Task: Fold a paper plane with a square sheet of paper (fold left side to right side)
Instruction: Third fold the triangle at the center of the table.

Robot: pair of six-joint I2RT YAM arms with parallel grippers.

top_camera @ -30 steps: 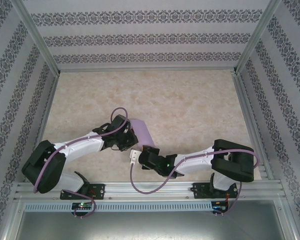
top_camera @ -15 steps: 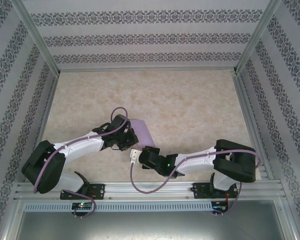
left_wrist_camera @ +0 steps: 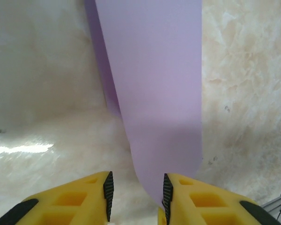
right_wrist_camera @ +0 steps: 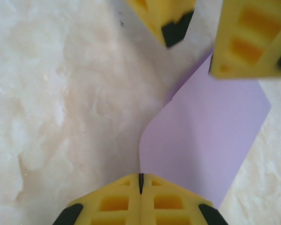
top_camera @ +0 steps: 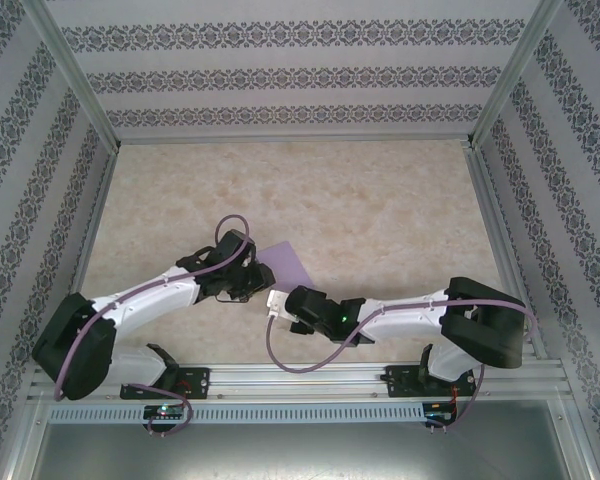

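Observation:
The square sheet of paper (top_camera: 286, 262) is lilac and lies curled on the table just ahead of both grippers. My right gripper (right_wrist_camera: 141, 180) is shut on the sheet's near edge, and the sheet (right_wrist_camera: 210, 140) rises from its tips in a bend. My left gripper (left_wrist_camera: 136, 197) stands open. A strip of the sheet (left_wrist_camera: 154, 84) runs down between its fingers and touches the right pad (left_wrist_camera: 167, 192). In the top view the left gripper (top_camera: 256, 281) and the right gripper (top_camera: 279, 300) nearly meet. The paper plane is out of view.
The marble-patterned tabletop (top_camera: 380, 200) stretches away behind the sheet. Patterned walls and metal frame rails (top_camera: 485, 200) close in the sides and back. The arm bases sit on the near rail (top_camera: 300, 378).
The right gripper has shifted slightly right and further from the near rail, and its elbow has moved right. The left arm has barely moved. The sheet now shows wider and flatter.

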